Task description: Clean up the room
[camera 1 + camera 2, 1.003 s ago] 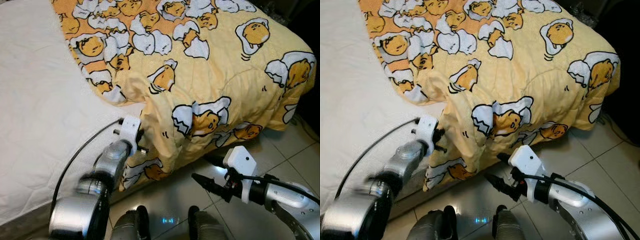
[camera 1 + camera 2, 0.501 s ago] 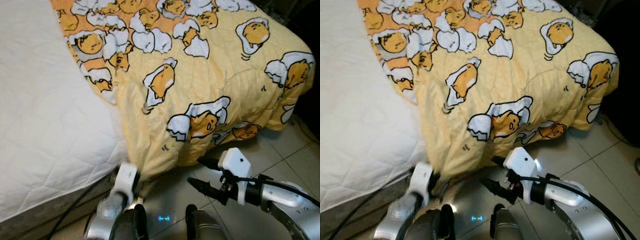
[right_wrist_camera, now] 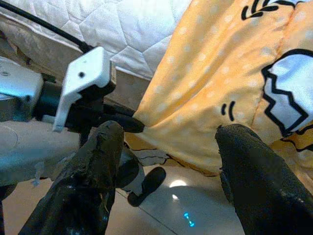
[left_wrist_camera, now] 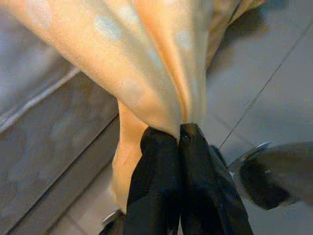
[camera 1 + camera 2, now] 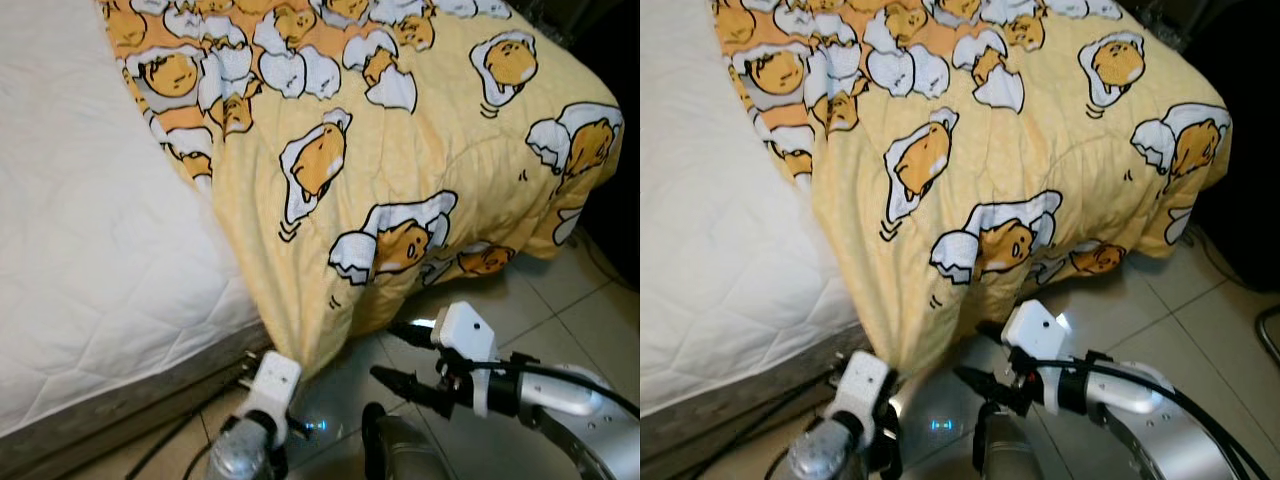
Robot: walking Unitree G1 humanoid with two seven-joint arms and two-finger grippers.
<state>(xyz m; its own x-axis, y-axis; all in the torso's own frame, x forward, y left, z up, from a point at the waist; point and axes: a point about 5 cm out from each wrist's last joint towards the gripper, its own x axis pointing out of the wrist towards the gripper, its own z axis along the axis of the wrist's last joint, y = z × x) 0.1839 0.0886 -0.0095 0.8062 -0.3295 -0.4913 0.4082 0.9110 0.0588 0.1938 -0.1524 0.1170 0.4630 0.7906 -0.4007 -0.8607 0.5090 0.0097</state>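
Pinching a corner of the quilt [image 5: 400, 150], the left tool [image 4: 178, 142] sits low at 6 o'clock in the head views, beside the bed base, its two black fingers [image 4: 151, 186] pressed together on the yellow fabric. From that grip the quilt runs taut up toward 12 o'clock and spreads over the bed, covering its right half and foot and hanging down the side toward the tiled floor [image 5: 590, 320]. Bare white mattress [image 5: 90, 230] lies at 9 o'clock. The right tool [image 5: 400, 355] hovers at 5 o'clock above the floor, just below the quilt's hanging edge, its fingers [image 3: 249, 171] spread wide and gripping nothing, pointing toward the left tool.
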